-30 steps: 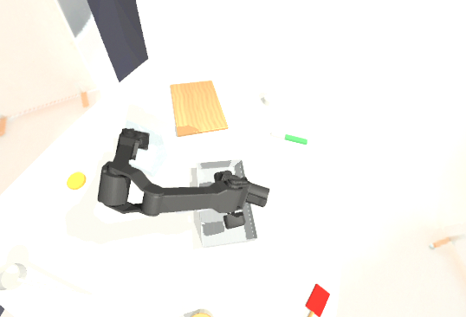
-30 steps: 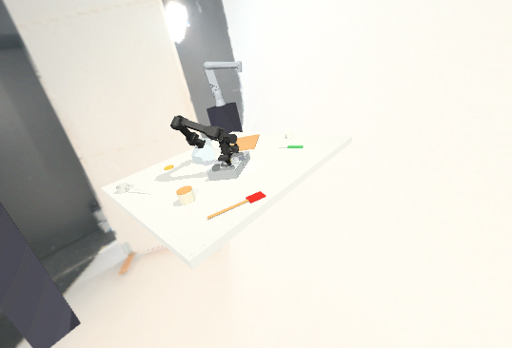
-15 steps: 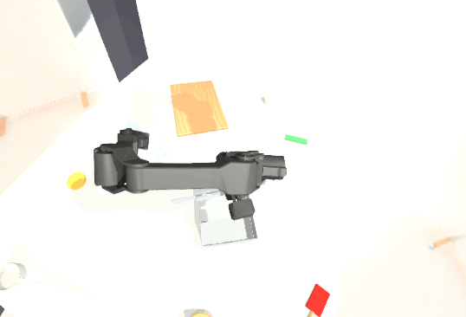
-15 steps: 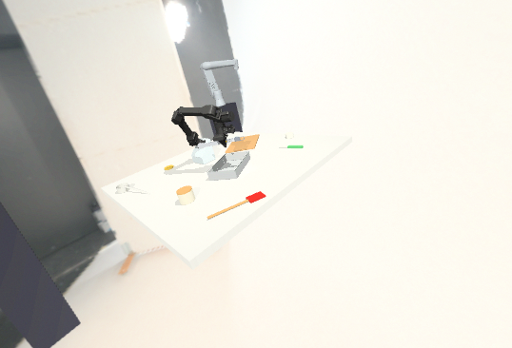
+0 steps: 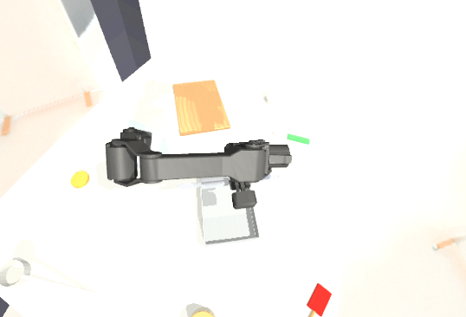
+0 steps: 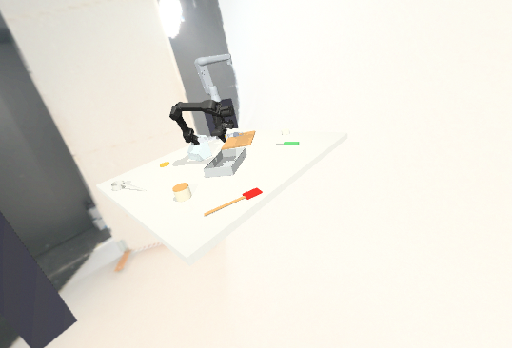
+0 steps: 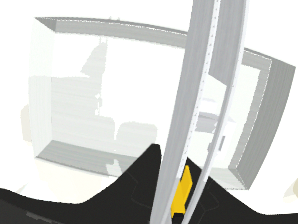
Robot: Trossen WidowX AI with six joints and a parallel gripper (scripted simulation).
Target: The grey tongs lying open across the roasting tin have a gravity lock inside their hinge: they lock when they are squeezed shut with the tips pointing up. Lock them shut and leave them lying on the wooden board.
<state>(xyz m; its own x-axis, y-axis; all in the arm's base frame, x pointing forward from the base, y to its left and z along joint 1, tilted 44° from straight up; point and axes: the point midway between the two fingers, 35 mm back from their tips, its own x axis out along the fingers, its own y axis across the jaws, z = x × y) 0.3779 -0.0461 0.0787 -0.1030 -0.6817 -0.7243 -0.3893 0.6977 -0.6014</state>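
The grey tongs [image 7: 200, 75] run up the middle of the wrist view, their two arms squeezed close together, with a yellow piece [image 7: 181, 192] between them low down. My gripper [image 7: 161, 152] [image 6: 223, 135] is shut on the tongs and holds them above the roasting tin [image 7: 75, 152] [image 5: 253, 227] [image 6: 224, 165]. In the top view the arm hides the tongs and fingers. The wooden board [image 5: 200, 106] [image 6: 239, 140] lies just beyond the tin, bare.
A green stick [image 5: 298, 139] [image 6: 288, 143] lies right of the board. A yellow disc [image 5: 80, 179], a tan cylinder [image 6: 181, 191] and a red spatula [image 5: 319, 299] [image 6: 252, 193] lie towards the table's front. A dark box [image 5: 119, 28] hangs behind.
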